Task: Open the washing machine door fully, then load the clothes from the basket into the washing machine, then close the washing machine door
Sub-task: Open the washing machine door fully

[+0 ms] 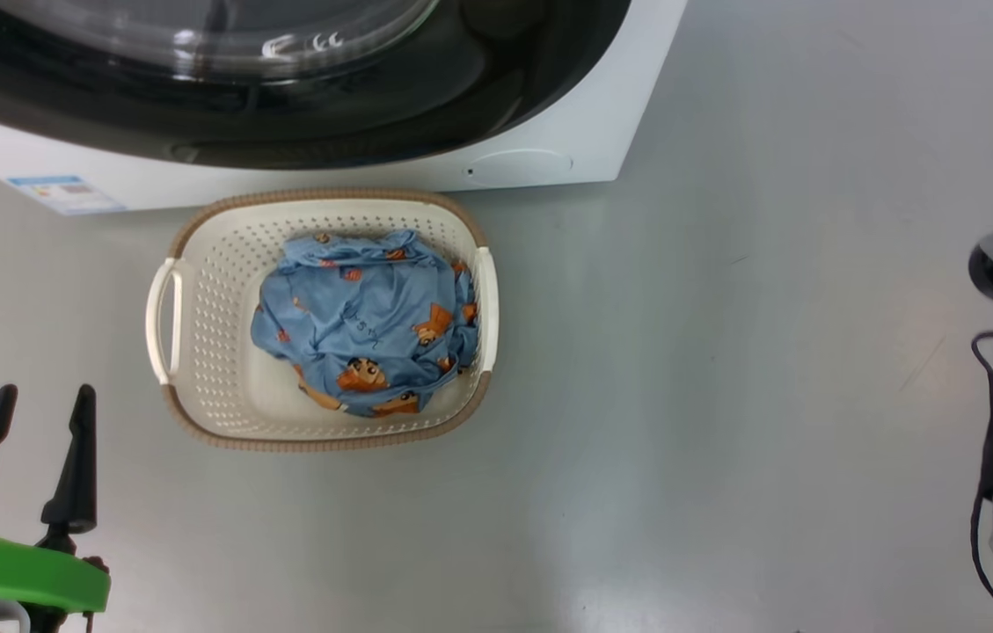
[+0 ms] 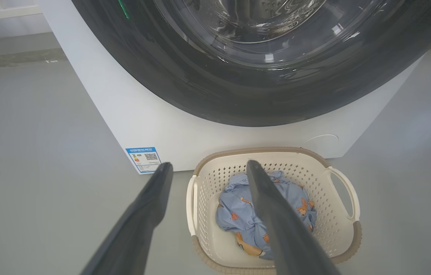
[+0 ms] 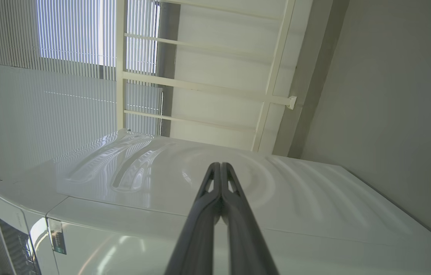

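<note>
Clothes [image 1: 364,325], blue with orange cartoon figures, bundled in basket [image 1: 215,308]; left pincer [image 1: 47,393] spread, right pincer [image 3: 220,166] pinched together.

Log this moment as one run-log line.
washing machine door: closed | clothes: in basket | left claw: open, empty | right claw: shut, empty

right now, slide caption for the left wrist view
Open left gripper and the clothes in the basket, before the washing machine door
</note>
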